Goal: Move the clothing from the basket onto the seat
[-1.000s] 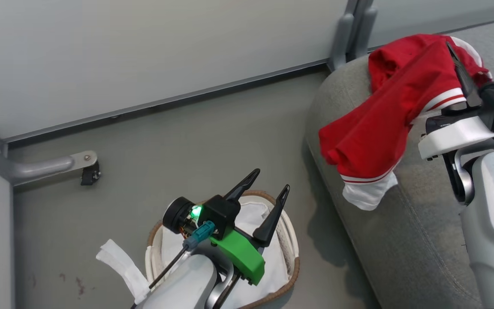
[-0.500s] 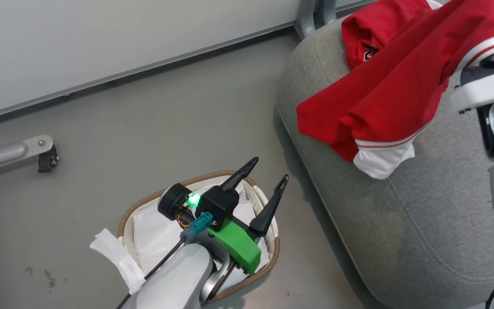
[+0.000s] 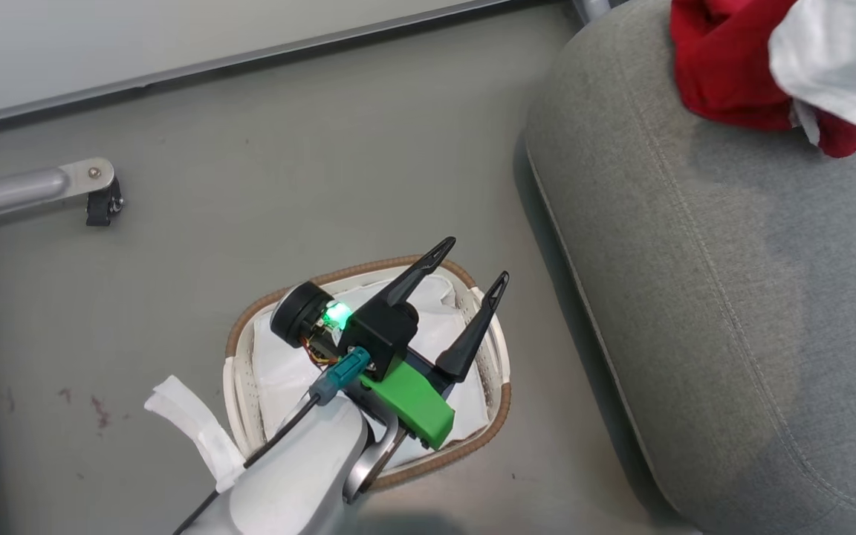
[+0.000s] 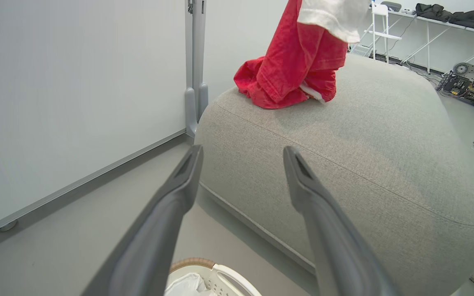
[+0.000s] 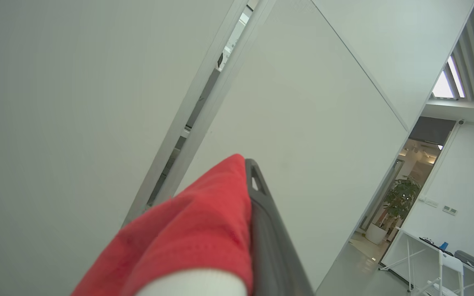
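left claw (image 3: pixel 474 261): fingers wide apart, above basket (image 3: pixel 501 416), lower centre | right claw (image 5: pixel 246 174): clamped on clothing (image 5: pixel 196 230)

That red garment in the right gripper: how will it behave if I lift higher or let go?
Probably floppy: the red garment hangs in long folds from the right gripper and bunches on the seat. Likely light, since a fingertip pinch carries it. Released, it should slump, not roll.

Bright red clothing (image 3: pixel 718 67), white trim. Grey seat (image 3: pixel 733 297), woven texture, stitched seams. White perforated basket (image 3: pixel 238 401), brown woven rim; plain white liner (image 3: pixel 283 364). Dull grey floor (image 3: pixel 324 171), few reddish spots.
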`<state>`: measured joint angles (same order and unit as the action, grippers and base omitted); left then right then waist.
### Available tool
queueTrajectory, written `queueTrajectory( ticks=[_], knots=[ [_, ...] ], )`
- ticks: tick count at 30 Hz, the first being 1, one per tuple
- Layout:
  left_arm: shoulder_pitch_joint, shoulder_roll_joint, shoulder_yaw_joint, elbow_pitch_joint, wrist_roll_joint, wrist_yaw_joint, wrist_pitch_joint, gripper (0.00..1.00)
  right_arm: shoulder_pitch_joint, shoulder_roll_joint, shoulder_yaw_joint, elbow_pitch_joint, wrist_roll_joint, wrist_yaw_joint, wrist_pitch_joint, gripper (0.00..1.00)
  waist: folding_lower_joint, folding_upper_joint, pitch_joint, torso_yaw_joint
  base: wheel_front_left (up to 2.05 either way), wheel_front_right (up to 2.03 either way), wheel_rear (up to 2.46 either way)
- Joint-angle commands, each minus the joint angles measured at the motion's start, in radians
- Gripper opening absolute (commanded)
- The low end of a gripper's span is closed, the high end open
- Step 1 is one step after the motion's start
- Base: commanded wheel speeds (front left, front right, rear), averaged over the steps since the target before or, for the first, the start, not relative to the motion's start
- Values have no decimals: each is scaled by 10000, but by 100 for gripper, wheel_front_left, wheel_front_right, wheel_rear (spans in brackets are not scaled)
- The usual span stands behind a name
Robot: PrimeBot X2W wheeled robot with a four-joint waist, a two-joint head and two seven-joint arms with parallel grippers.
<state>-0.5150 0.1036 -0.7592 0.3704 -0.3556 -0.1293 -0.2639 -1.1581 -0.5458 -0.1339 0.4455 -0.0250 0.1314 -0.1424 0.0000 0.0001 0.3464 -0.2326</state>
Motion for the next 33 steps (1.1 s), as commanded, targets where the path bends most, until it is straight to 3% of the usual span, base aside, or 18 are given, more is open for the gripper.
queueTrajectory(
  ticks=[1,5,9,19,28,30,31,32,33],
  knots=[
    [-250,87,16,-80,124,-21,-7,100,-145,-198,-130,126,69,-15,119,0,0,-1,562,351,0,0,0],
    [-432,200,-16,-234,239,-22,-7,100,-214,-604,-574,670,166,-15,161,0,0,-1,1178,487,0,0,0],
    [-678,398,-59,-301,323,-22,-7,100,289,-560,-1158,1413,150,-15,-117,0,0,-1,1833,525,0,0,0],
    [-922,965,57,-257,544,-22,-7,100,1390,923,-1861,2988,-189,-15,-1109,0,0,-1,2970,217,0,0,0],
    [-708,1135,123,-196,409,-22,-7,100,2139,1558,-2288,3361,-432,-15,-1234,0,0,-1,3075,-20,0,0,0],
    [-694,1155,125,-186,400,-22,-7,100,2364,1668,-2331,3225,-460,-15,-1235,27,0,-1,3052,-74,0,0,0],
    [-689,1163,137,-182,382,-22,-7,100,2486,1733,-2353,3145,-490,-15,-1236,47,0,-1,3030,-112,0,0,0],
    [-679,1150,141,-210,337,-22,-7,100,2585,1780,-2357,3111,-505,-15,-1235,78,0,-1,3008,-144,0,0,0],
    [-644,1104,115,-284,216,-22,-7,100,2696,1840,-2342,3108,-524,-15,-1235,100,0,-1,2973,-188,0,0,0]
  ],
)
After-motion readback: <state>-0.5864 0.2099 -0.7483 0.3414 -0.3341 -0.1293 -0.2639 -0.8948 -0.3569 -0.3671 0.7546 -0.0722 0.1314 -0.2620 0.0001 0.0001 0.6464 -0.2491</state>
